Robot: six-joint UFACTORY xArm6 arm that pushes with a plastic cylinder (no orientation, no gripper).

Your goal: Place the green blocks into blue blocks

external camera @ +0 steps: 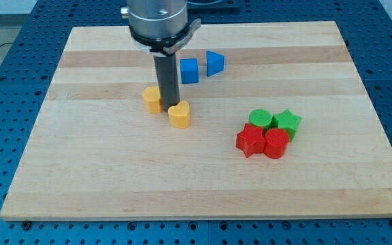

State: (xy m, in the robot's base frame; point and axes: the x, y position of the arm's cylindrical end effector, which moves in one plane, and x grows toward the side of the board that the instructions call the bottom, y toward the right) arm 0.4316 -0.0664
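Observation:
Two blue blocks lie near the view's top centre: a blue cube (189,70) and a blue wedge-like block (214,62) to its right. A green round block (260,119) and a green star block (288,122) sit side by side at the view's right, touching the red blocks below them. My tip (169,105) stands between two yellow blocks, below and left of the blue cube and far left of the green blocks.
A yellow block (152,99) is left of my tip and a yellow heart block (179,115) just below right of it. A red star block (250,141) and a red round block (276,143) sit under the green ones. The wooden board (80,170) lies on a blue perforated table.

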